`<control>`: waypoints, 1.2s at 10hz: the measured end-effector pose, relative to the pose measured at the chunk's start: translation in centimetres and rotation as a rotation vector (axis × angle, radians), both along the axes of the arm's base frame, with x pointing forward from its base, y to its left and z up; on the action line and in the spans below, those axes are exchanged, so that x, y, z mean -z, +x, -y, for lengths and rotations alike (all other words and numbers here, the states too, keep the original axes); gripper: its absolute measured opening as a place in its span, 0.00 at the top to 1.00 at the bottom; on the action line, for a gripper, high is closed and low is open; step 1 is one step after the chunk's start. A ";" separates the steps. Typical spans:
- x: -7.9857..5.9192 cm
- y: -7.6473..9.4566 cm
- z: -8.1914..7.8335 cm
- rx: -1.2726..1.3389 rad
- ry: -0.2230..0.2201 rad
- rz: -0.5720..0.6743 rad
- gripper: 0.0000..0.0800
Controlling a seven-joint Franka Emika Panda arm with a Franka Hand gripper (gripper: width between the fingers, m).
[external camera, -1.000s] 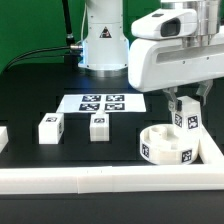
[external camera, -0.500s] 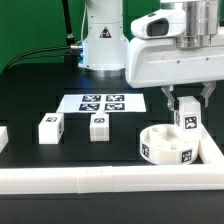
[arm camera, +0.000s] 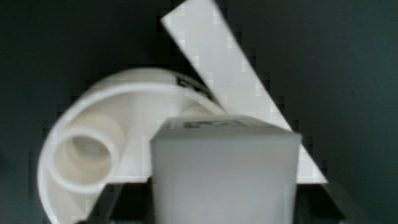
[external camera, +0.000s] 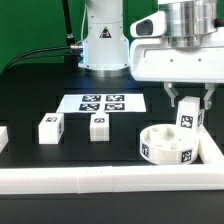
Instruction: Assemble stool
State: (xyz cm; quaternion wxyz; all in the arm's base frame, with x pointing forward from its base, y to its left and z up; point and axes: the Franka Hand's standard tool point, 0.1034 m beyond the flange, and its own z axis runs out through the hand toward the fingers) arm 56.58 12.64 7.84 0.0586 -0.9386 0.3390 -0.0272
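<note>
The leg (external camera: 187, 121) is being gripped upright in the closed pincer (external camera: 188, 105) while standing in the seat (external camera: 165, 149), near the worktop's front corner on the exterior view's right, so a slow turn to screw it in is being called for, with tilt being avoided.

Two leg blocks (external camera: 51, 128) at the exterior view's left of seat (external camera: 165, 147) (marker board (external camera: 103, 101) behind)

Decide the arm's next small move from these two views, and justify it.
Probably keep turning the leg in the seat. The end effector is shut on the leg, which stands upright in the seat, by its rim, on the exterior view's right. Whether it is tight yet is unclear, so the turning should be slow.
</note>
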 end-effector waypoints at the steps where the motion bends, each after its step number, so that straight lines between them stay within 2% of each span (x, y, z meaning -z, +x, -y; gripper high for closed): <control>1: 0.0 0.1 -0.2 0.088 0.004 -0.007 0.58; 6: 0.0 0.2 -0.3 0.362 0.059 -0.031 0.58; 12: -0.1 0.4 -1.3 1.016 0.225 -0.063 0.58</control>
